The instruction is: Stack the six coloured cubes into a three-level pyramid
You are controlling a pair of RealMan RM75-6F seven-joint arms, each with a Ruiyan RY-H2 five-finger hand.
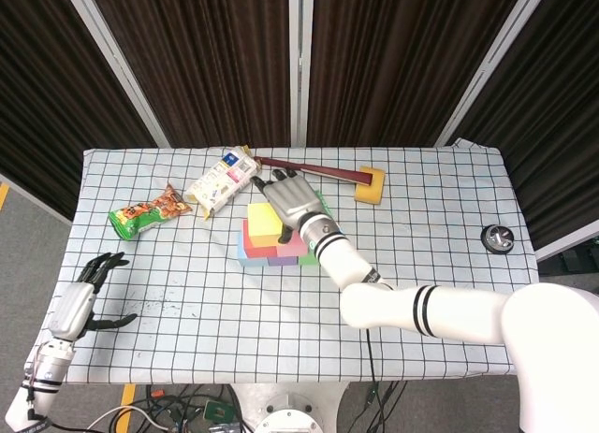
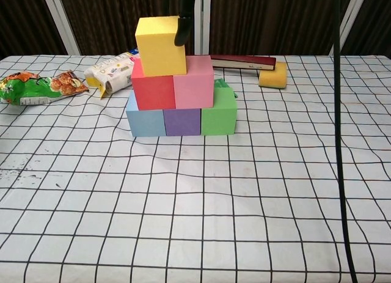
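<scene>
The pyramid (image 2: 181, 87) stands mid-table, yellow cube (image 2: 160, 46) on top, set left over the red cube (image 2: 153, 92); the cubes look light, stiff and matte, best taken by opposite flat faces; the right hand (image 1: 292, 201) hovers beside the top, fingers spread, holding nothing. The chest view shows all three levels but one fingertip (image 2: 182, 33); the head view shows the left hand (image 1: 86, 297) spread, idle.

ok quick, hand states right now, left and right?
Left hand: open, holding nothing, down at the near left table edge.
Right hand: over the yellow cube, a finger at its right side; open, holding nothing.
</scene>
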